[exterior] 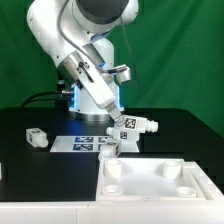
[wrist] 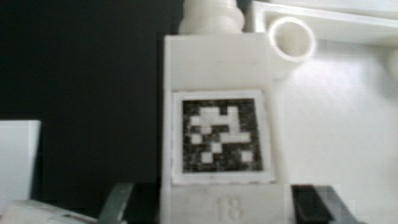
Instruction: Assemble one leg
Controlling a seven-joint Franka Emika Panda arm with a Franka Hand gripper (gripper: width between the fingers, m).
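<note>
My gripper [exterior: 117,122] is shut on a white leg [exterior: 136,127] with a black-and-white tag, holding it tilted in the air above the far edge of the tabletop [exterior: 150,180]. In the wrist view the leg [wrist: 221,110] fills the middle, its peg end near a round corner hole [wrist: 290,40] of the tabletop [wrist: 347,120]. My dark fingers [wrist: 327,203] press on both sides of the leg's end. A second leg [exterior: 36,137] lies on the black table at the exterior view's left. Another small white part [exterior: 108,147] lies by the tabletop's far corner.
The marker board [exterior: 85,142] lies flat on the black table behind the tabletop, under the arm. A green wall stands behind. A white edge [wrist: 15,160] shows at the side of the wrist view.
</note>
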